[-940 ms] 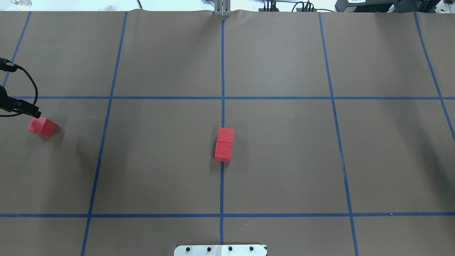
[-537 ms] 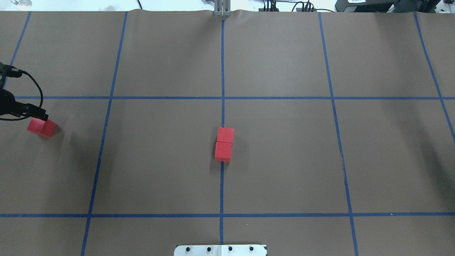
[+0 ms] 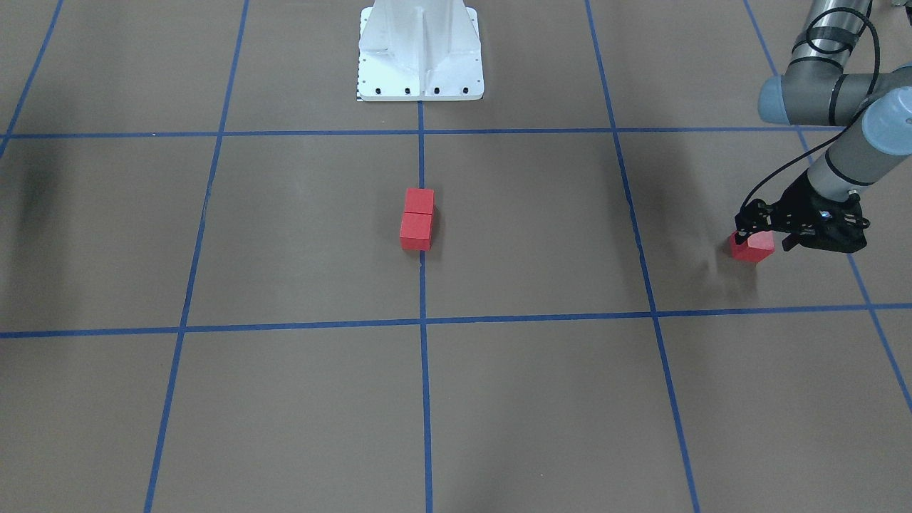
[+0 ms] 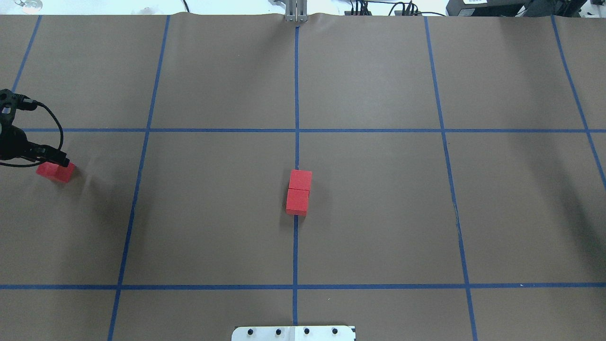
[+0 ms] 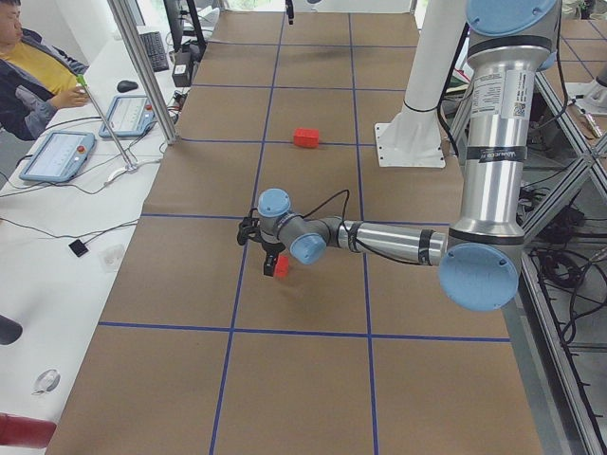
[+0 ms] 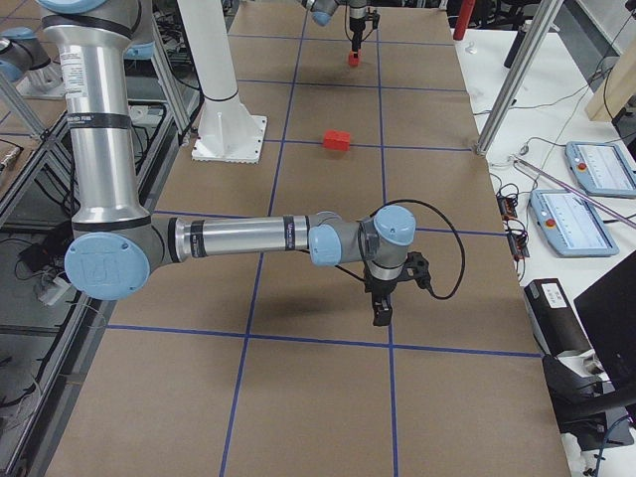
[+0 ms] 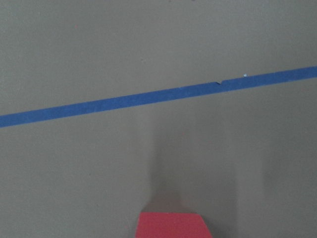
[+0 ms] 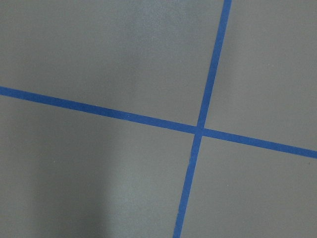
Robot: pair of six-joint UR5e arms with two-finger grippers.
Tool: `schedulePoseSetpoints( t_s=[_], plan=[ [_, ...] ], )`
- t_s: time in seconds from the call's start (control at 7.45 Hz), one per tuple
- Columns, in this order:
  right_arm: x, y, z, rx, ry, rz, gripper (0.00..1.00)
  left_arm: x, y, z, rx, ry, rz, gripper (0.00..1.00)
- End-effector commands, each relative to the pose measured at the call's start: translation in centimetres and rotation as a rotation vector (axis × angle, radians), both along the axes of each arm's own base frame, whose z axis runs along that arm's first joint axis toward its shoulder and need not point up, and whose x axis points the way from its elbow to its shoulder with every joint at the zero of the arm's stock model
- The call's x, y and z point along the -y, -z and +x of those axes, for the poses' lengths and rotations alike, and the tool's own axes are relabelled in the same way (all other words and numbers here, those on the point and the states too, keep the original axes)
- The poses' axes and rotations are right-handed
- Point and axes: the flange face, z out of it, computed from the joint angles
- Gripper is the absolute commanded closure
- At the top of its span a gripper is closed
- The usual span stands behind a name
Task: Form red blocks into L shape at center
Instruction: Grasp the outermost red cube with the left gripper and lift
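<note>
Red blocks (image 4: 298, 193) lie on the brown bench (image 4: 378, 213) just past the robot's white base plate (image 4: 293, 333). Two of them sit on the centre line (image 4: 295, 246), between the two cross lines, touching face to face in a short row along the tape. The near block (image 4: 297, 202) and the far block (image 4: 300, 180) both cover the line and reach a little to the robot's right of it. They make a straight bar of two with nothing set beside either end.

The third block (image 3: 752, 249) is well apart from them, out on the robot's left in the outer grid square, turned so that a corner faces across the bench. The left tool (image 3: 764, 241) hangs right over it with its jaws spread, one black finger on each side of the block. I cannot tell whether either finger touches it. The left wrist view shows only the block's top edge at the bottom of the frame, with one tape line beyond.

The right tool (image 6: 381, 313) shows only in the side view, pointing down close to a tape crossing on the robot's right – its jaws stand open.

Farther off, past the bench's edge, a seated person (image 5: 28, 66) has two pendants (image 5: 57, 156) lying near.
</note>
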Motion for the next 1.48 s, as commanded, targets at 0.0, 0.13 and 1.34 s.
schedulePoseSetpoints(
  t_s=[0.0,0.13,1.34],
  plan=[
    [0.0,0.1,-0.1,0.0,0.001,0.0,0.0,-0.7,-0.6,0.8,0.009,-0.02,-0.001,0.4],
    [0.1,0.2,0.0,0.001,-0.001,0.003,0.0,-0.9,-0.4,1.1,0.007,-0.026,0.003,0.37],
    [0.1,0.2,-0.1,0.001,-0.003,0.001,0.0,2.8,7.9,4.0,-0.068,-0.058,0.163,1.0]
  ],
)
